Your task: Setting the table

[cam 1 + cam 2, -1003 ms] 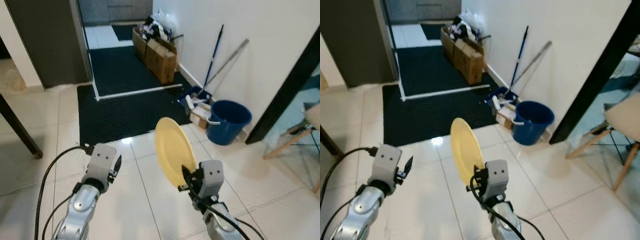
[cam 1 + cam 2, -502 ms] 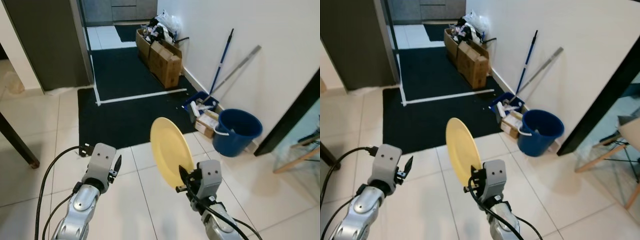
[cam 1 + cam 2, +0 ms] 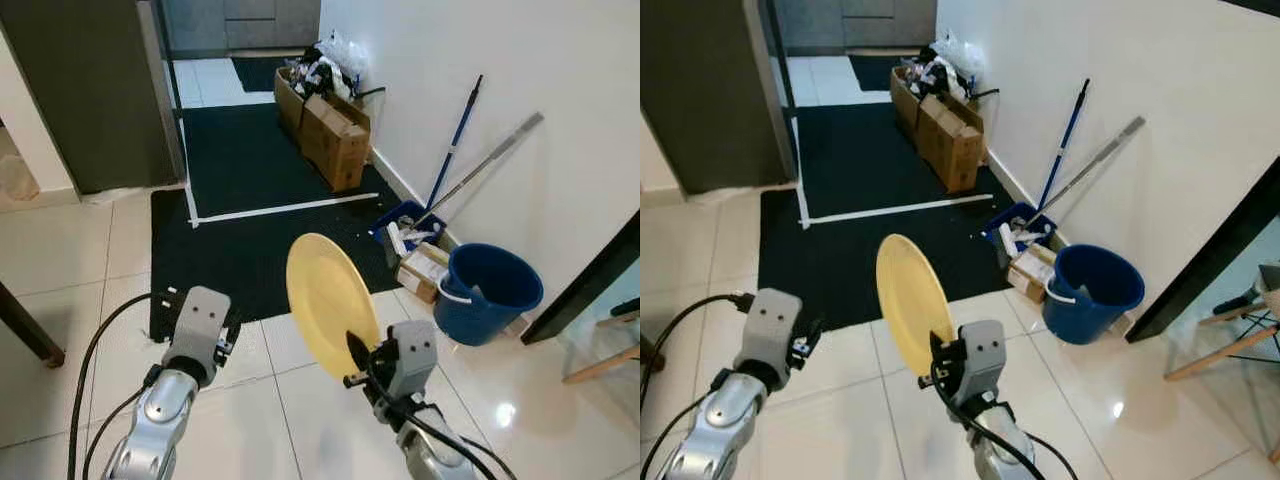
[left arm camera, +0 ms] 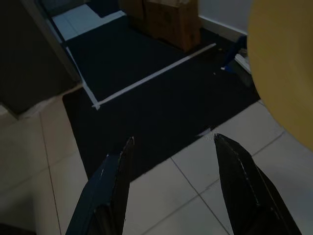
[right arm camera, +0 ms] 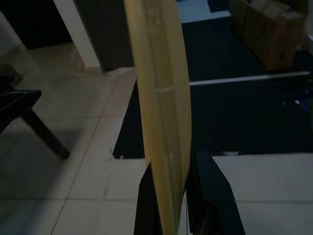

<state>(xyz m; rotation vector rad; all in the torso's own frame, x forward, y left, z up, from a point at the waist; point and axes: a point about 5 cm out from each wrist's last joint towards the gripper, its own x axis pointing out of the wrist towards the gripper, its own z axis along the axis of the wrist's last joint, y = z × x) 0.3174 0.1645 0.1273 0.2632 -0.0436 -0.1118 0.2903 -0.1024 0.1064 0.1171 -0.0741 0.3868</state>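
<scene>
The view is swung further left; the yellow plate (image 3: 330, 304) is held upright, gripped by the right gripper (image 3: 362, 368). The left gripper (image 4: 171, 186) is spread, empty.

- yellow plate (image 3: 330, 304): round, plain pale yellow, empty
- stands upright on edge, tilted a bit, broad face turned toward the robot's left
- lower rim pinched between the two black fingers of the right gripper (image 5: 172, 172), one finger on each face
- held in the air over white floor tiles, near the edge of a black mat
</scene>
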